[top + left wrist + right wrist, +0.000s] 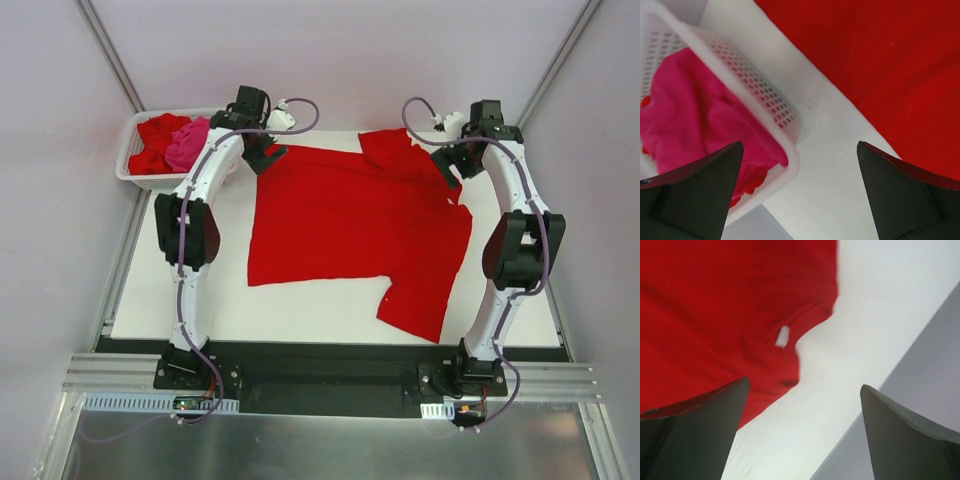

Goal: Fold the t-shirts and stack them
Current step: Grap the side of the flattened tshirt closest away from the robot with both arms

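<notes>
While a red t-shirt (350,225) lies flat on the table (300,310), the left hand (797,150) hovers spread beside the far-left corner basket (760,90), the right hand (805,387) spread near the far-right corner.

The pink t-shirt (685,115) hides most red cloth (756,183) beneath it; the spread red t-shirt (705,315) is blurred and edge-cropped only in the wrist views.

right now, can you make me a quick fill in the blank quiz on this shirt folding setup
1. The t-shirt spread on the table is coloured ____.
2. The pink t-shirt lies inside the white ____.
3. The left end effector and the right end effector are both ____, gripping nothing.
Missing words: red, basket, open.
</notes>
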